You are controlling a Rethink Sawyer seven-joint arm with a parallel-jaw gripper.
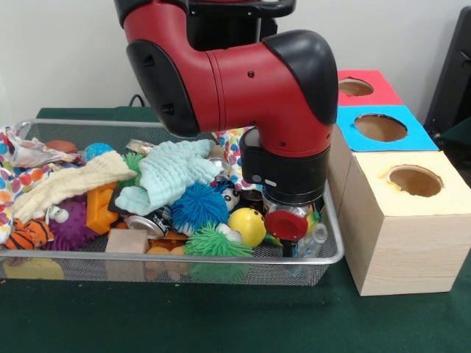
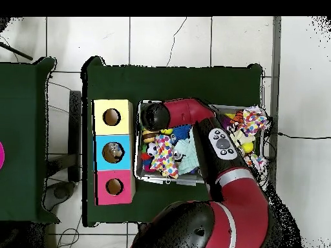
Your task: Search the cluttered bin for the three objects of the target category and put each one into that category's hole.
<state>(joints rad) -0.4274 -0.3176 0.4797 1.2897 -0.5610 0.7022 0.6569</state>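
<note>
While the green bench (image 1: 221, 323) lies nearest | wire bin (image 1: 335, 254) holds clutter: yellow ball (image 1: 246, 224), blue spiky ball (image 1: 200, 204) | end effector (image 1: 288, 246) low in bin's corner beside yellow-topped box (image 1: 401, 220), grip state cannot be told | blue-topped box (image 1: 380, 129), red-topped box (image 1: 360, 87) beyond.

toys in bin (image 1: 335, 254), boxes (image 1: 401, 220) just right

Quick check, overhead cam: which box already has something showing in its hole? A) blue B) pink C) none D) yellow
A: in the overhead view the blue box shows a pale object inside its hole, while the holes of the yellow box and pink box look plain brown.
</note>
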